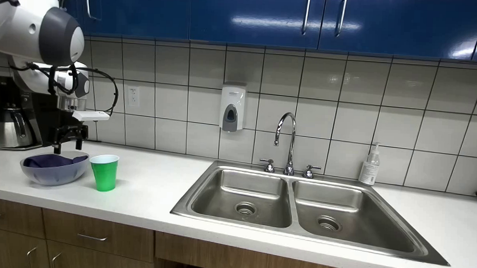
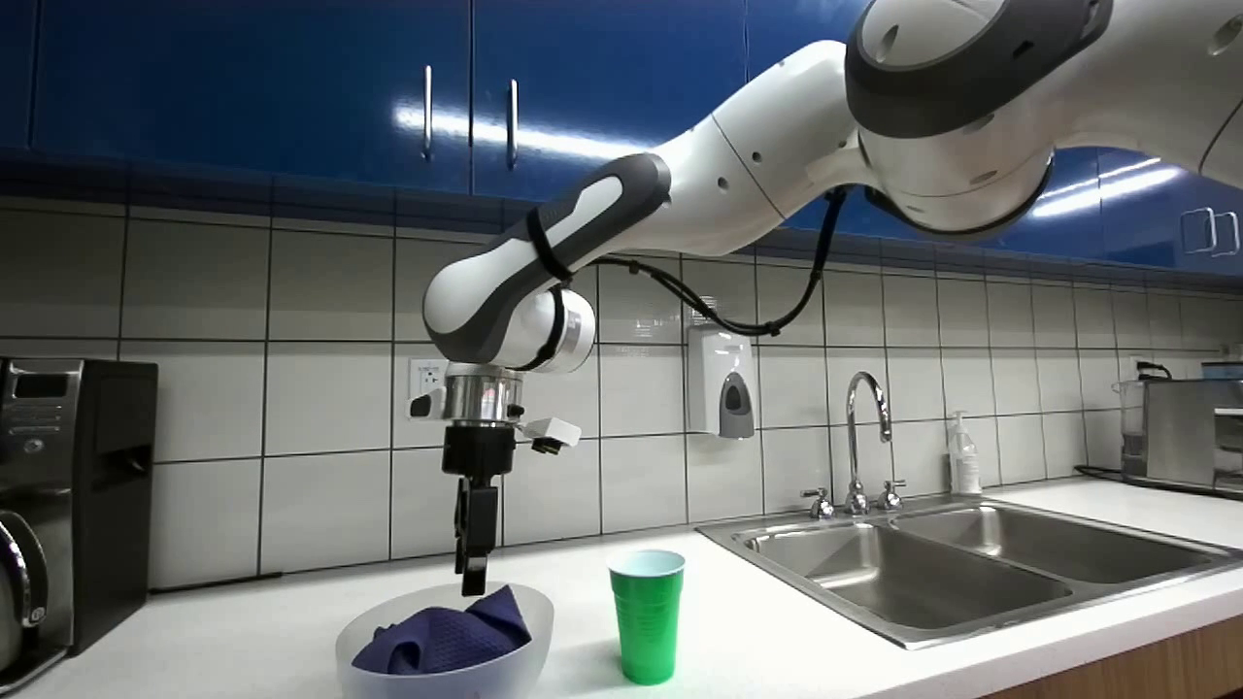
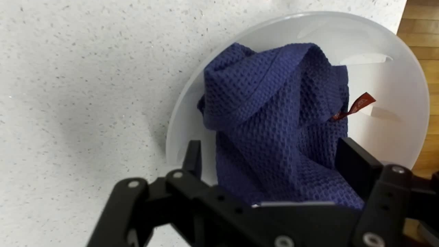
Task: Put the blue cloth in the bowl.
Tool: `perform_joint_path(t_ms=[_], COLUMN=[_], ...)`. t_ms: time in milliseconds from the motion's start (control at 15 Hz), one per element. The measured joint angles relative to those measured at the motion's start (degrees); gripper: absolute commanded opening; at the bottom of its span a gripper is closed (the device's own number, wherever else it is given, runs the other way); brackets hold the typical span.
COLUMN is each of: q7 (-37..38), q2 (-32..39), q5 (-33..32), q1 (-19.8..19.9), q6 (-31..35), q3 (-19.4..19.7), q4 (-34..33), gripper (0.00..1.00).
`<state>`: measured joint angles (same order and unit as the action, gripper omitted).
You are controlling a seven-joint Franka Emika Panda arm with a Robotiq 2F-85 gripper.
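Honestly, this one looks pretty much done to me. The blue cloth (image 3: 271, 103) is bunched up inside the bowl (image 1: 54, 178), red tag (image 3: 362, 103) poking out of the cloth. Gripper (image 1: 68, 146) hangs right over the bowl, fingers (image 3: 358, 168) spread wide with cloth showing between them in the wrist view, and I don't see it pinching anything. So my read: placing's done, backing off is the step in hand. Next move, I'd go straight up with the fingers spread so they don't snag a fold or clip the bowl. Can't tell if they're brushing the cloth, so start slow.

Head count, going by the bowl (one of those) as both exterior views show it: one cloth in it, one green cup (image 1: 104, 175) just to its right, one sink (image 1: 295, 201) well off to its right with two basins (image 1: 220, 204), one faucet (image 1: 291, 145) and two tap handles (image 1: 308, 172). One wall dispenser (image 1: 232, 106) up and to its right, one pump bottle (image 1: 370, 169) far off to its right, one coffee maker (image 2: 112, 495) over to its left. Farthest right of the bowl, in an exterior view, one boxy metal appliance (image 2: 1180, 427) I can't name.
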<state>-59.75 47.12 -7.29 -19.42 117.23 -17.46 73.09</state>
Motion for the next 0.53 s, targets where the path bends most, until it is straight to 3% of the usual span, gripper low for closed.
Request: perform_joint_path(t_ms=[533], q7=[3.62], q2=[-6.4], q5=[-4.41], q1=[-0.1], q6=[3.7], q3=[1.72], q4=[8.21], gripper=[1.0])
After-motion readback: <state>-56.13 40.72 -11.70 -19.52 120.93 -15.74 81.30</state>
